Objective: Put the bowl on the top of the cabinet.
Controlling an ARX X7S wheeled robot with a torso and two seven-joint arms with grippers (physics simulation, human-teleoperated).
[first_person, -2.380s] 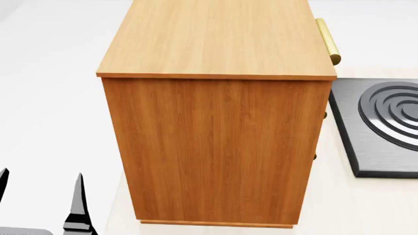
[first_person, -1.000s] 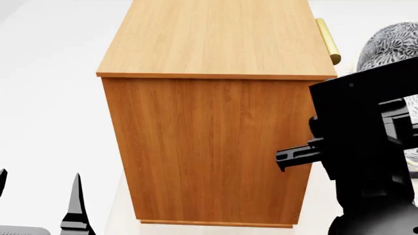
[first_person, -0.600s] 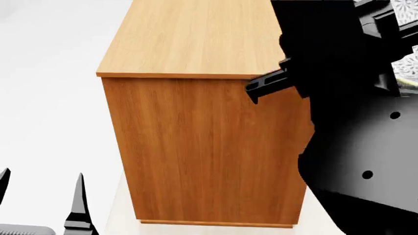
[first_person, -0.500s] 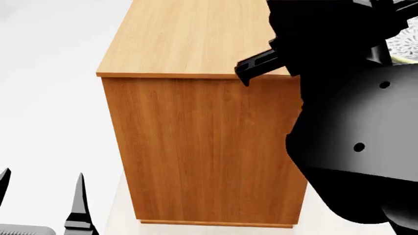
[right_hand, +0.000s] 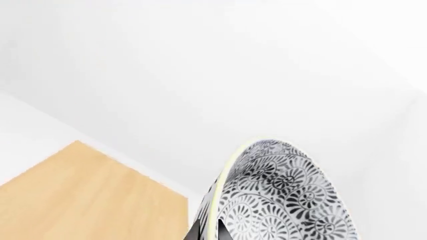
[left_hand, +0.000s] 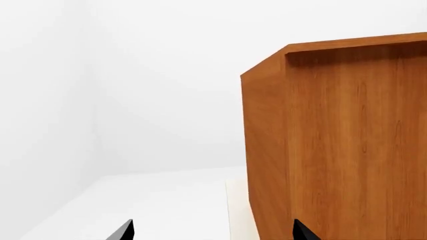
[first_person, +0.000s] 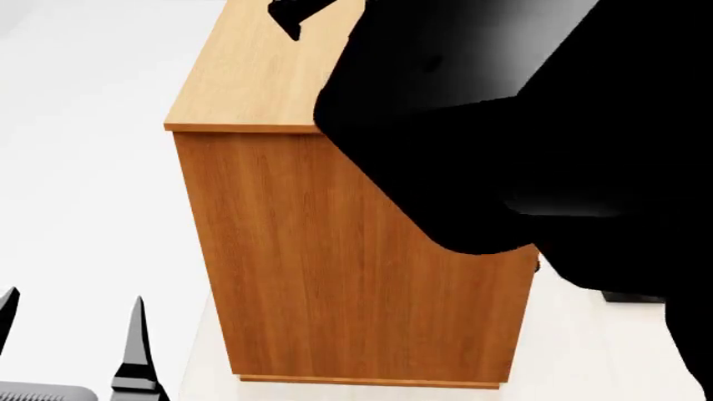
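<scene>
The right claw (right_hand: pixel 207 232) grips the rim of the bowl (right_hand: pixel 283 195). Only a bit of its dark fingers shows at the bottom edge of the right wrist view, one on each side of the rim, so it looks clamped on the bowl. The bowl stands on its edge there, at the lower right of that picture, with its grey flower pattern facing the camera. It is up in the air, not resting on anything.

To the lower left of that same picture lies the pale flat top of the cabinet (right_hand: pixel 87 195), beside and below the bowl.

What just changed: a moment ago the right arm (first_person: pixel 502 125) was already raised high by the right part of the cabinet top, at the right of the head view. Now it has swung further across, and its big black shape fills the upper right of that view and hides much of the cabinet top. The bowl cannot be seen in the head view at all. So I think the bowl has been lifted high enough, and what is left is to tip it flat, lower it onto the top, and let go.

The left claw (first_person: pixel 73 342) sits at the lower left of the head view. Its two fingers are apart and hold nothing. It is near the cabinet's side but not touching.
</scene>
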